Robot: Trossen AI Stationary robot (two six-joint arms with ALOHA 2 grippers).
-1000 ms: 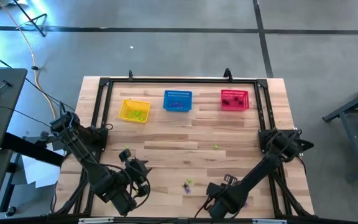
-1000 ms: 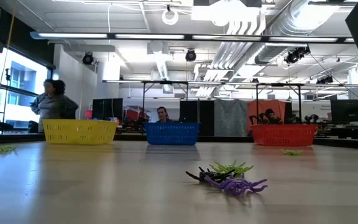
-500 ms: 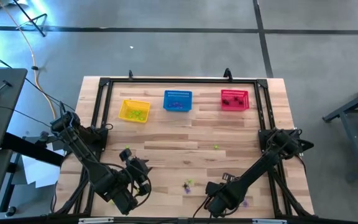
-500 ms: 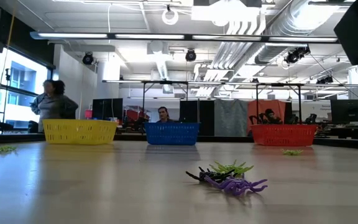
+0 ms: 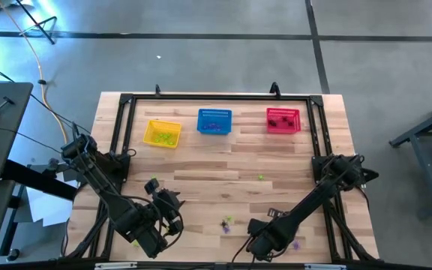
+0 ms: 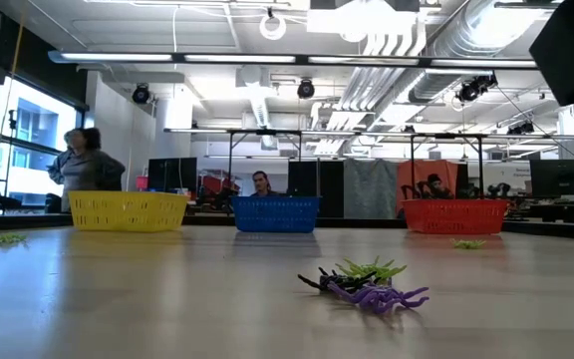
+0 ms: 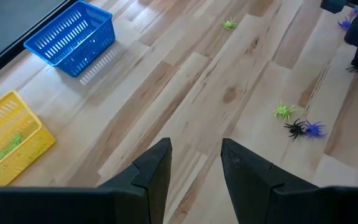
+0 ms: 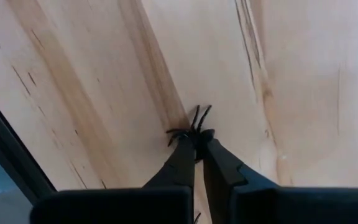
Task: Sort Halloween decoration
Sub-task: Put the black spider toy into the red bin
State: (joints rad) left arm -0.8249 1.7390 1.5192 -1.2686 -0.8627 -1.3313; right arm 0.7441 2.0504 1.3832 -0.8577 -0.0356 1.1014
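The step in hand is a pick-up. The right gripper (image 8: pixel 196 144) is down at the near edge of the wooden table (image 5: pixel 223 169), and its two fingers are pressed together on a black spider (image 8: pixel 191 129); the legs stick out just past the tips. The body seems pinched, but the spider is still resting on the wood, so the grip is not yet proven.

The next move, in my judgement, is to lift straight up and carry the spider to the red basket (image 5: pixel 283 120), which already holds dark trinkets. A slow lift is needed, because the trinket is so small and light.

The left gripper (image 7: pixel 195 163) waits over the near left part of the table with its fingers spread and holding nothing.

Other spiders are loose: a green, black and purple cluster (image 6: pixel 364 284) near the middle front, one green spider (image 5: pixel 260 178) further back, and another green one (image 5: pixel 152 182) on the left.

From above the right arm covers its own fingertips and the spider. What lies in the blue basket (image 5: pixel 214 121) is too small to tell.
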